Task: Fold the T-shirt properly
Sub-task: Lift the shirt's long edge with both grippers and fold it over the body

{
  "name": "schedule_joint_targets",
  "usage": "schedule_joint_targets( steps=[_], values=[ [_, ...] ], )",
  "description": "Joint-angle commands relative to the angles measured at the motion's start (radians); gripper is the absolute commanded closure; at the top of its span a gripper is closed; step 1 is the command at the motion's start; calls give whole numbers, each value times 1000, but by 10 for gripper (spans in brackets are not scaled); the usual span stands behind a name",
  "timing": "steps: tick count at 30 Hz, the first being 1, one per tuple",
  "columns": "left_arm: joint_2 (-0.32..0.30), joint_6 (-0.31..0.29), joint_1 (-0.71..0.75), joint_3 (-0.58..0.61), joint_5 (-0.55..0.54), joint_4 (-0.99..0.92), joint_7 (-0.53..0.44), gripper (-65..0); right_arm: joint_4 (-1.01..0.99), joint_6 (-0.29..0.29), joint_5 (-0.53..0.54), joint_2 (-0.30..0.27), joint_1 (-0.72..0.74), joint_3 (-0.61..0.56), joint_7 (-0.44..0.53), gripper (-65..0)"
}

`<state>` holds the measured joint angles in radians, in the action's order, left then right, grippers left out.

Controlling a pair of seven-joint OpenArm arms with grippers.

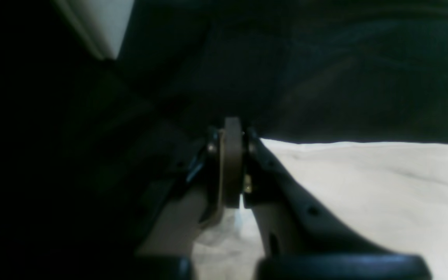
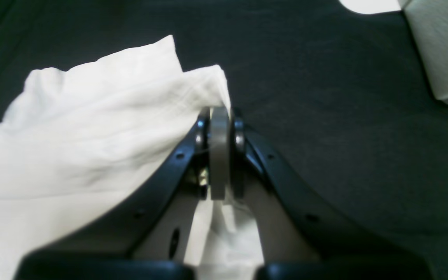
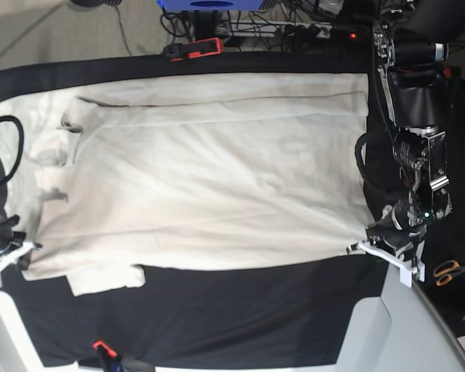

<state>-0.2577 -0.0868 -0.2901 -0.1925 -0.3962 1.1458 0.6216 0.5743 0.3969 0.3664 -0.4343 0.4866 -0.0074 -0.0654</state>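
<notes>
Because the T-shirt (image 3: 201,170) is thin, soft cotton, it will drape and sag wherever it is not held, so it has to be taken at its corners and edges, not mid-panel. It lies spread almost flat across the black tablecloth (image 3: 240,310), filling most of the base view, lightly wrinkled, with one sleeve showing along the near edge. The right gripper (image 2: 219,116) has its jaws pressed together on a bunched corner of cloth, which peaks up beside the fingertips and trails down between the finger arms. The left gripper (image 1: 232,130) also has its jaws closed right at the shirt's edge, with pale fabric visible between the finger arms below the tips, so it appears to pinch the hem corner there. My judgement is that the cloth is light and not slippery, yet a small pinch can slide free under tension, so both corners should be lifted together and evenly. A pair of scissors (image 3: 448,271) lies well apart from the shirt.
</notes>
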Motion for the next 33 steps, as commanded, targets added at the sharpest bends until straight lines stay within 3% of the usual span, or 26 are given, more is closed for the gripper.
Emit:
schedule_joint_targets(
  steps=[1,10,30,33],
  values=[
    [-13,-6,-16,-2,-7,20,-18,0,17,1,12,-21,22,5,29,0],
    [-15,-6,21,-5,-7,67,-16,0,19,6,13,-21,7,62,31,0],
    [-15,-8,216,-5,-7,224,-12,0,91,7,13,-21,-102,70,25,0],
    [-16,-8,246,-5,-4,245,17,0,91,7,18,-21,-108,74,-24,0]
  ],
)
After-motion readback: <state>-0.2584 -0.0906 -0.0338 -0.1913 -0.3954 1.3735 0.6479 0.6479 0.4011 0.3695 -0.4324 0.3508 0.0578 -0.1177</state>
